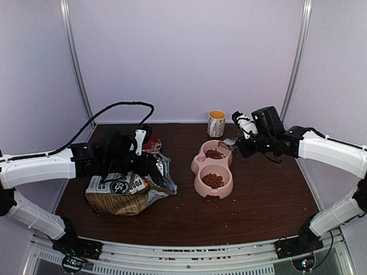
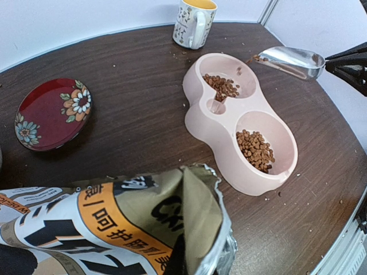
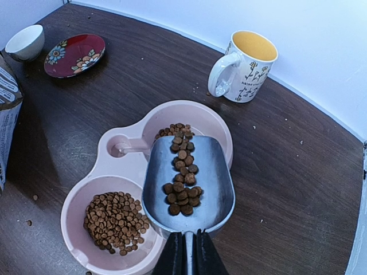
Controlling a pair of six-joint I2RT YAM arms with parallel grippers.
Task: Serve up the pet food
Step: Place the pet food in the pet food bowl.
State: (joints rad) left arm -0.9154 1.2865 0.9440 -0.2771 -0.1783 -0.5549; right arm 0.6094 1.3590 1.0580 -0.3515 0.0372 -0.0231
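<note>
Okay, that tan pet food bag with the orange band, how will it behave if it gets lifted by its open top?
The bag probably flops: its paper wall is creased and slumped on the table. Its torn mouth gapes, so tilting it might spill the contents. It bulges low, so it is likely bottom-heavy.
</note>
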